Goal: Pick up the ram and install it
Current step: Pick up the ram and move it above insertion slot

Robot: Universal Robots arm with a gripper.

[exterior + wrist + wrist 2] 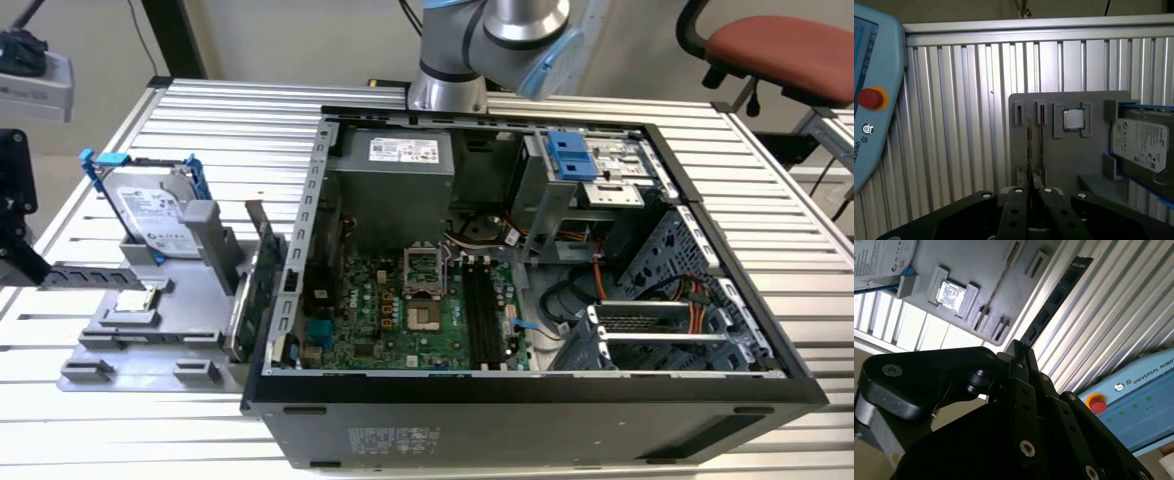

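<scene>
The ram (pixel 100 276) is a long dark stick with a row of chips. My gripper (pixel 38 270) is shut on one end of it at the exterior view's far left. It juts out level over the grey fixture tray (pixel 167 335). In the second wrist view the ram (pixel 1056 297) runs from my gripper (pixel 1017 347) out over the ribbed table top. In the first wrist view my gripper (pixel 1029 189) hangs above the tray (pixel 1054 160). The open computer case (pixel 534 405) lies at the exterior view's right, with the motherboard (pixel 387 310) and its black memory slots (pixel 483 315) exposed.
The tray also carries a hard drive (pixel 154 210) in a blue frame, a square processor chip (pixel 134 300) and an upright green expansion card (pixel 260 290). A teach pendant (pixel 874 100) lies on the table beyond the tray. A red chair (pixel 787 45) stands behind the table.
</scene>
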